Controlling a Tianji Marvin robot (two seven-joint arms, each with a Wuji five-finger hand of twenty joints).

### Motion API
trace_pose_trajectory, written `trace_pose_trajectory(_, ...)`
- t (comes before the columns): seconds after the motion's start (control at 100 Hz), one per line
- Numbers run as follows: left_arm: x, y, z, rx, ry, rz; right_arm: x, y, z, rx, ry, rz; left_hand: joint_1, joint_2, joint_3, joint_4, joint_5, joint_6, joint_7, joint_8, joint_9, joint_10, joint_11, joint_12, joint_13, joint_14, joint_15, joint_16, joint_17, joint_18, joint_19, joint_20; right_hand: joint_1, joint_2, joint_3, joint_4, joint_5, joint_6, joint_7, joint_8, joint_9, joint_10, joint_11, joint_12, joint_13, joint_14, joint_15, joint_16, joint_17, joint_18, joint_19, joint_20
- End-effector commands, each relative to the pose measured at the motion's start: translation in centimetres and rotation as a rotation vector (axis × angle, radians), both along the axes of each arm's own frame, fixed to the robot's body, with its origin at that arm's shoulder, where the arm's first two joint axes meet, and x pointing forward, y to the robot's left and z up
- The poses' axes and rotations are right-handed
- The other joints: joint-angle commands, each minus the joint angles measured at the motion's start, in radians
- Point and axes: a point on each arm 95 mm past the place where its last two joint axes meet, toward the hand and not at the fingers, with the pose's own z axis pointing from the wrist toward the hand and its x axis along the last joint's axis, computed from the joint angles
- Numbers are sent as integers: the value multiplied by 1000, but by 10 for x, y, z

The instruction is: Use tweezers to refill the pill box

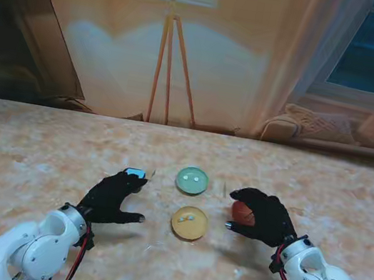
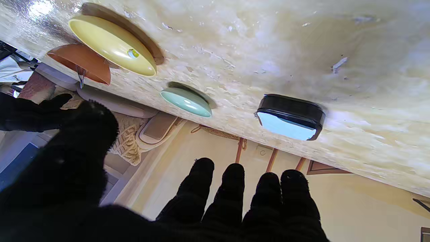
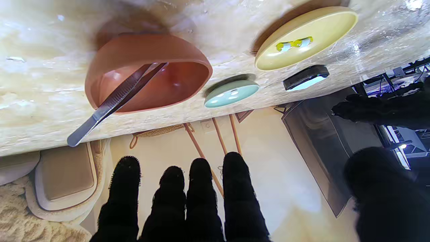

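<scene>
— Far left on the marbled bench [image 1: 39, 157]?
— Left robot hand [image 1: 113, 198], black-gloved, turned on its side, fingers spread, gripping nothing. Fingertips [image 2: 231, 174] just short of the pill box [image 1: 135, 173], a small black case with a pale blue face, not touching it.
— Next along?
— Two shallow dishes, one behind the other. Green dish [image 1: 192, 180] farther off, a couple of pale pills inside. Yellow dish [image 1: 189, 222] nearer, holding yellow-and-white capsules [image 3: 294, 43].
— And to the right?
— Orange bowl [image 1: 242, 212], mostly hidden under the right robot hand [image 1: 263, 216] in the stand view. Metal tweezers [image 3: 114, 102] lying tilted inside the bowl, tips down in it, blunt end sticking out over the rim.
— Right robot hand closed on them?
— No. Hovering over the bowl, fingers [image 3: 201, 188] straight and side by side, thumb apart, empty. Tweezers untouched.
</scene>
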Motion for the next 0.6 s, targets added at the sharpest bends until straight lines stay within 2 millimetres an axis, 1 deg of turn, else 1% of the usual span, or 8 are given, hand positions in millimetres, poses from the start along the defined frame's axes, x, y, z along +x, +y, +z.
trace_pose_trajectory(0.0,-1,-2,-1,0,11,-6,-3,4,-3,-1,17,13,-2,-15,-1,10,17,-4,-1,6,1,-12,3,9,-12,-26,2,-19,-1,-35,-19,-15,-1,16,-12,-1,-5,11,-5,9,-1,-2,3,-19,9,-8,-9,-13,0,-17,2,-10)
trace_pose_trajectory(0.35,-2,-4,-4,3,17,-4,-2,4,-4,4,17,12,-3,-19,4,10,21,-9,1,6,5,-13,5,10,-9,-26,5,-18,3,-35,-19,-15,-3,17,-13,-1,-5,11,-4,10,-2,-3,3,-19,10,-6,-9,-13,2,-17,2,-9)
trace_pose_trajectory(0.59,-3,-2,-3,8,12,-6,-5,2,-3,4,6,10,-6,-22,11,9,24,-19,8,11,12,-12,7,10,-9,-24,11,-16,4,-33,-17,-14,-2,16,-14,-1,-5,12,-5,10,0,-1,3,-19,11,-5,-8,-13,0,-16,2,-9)
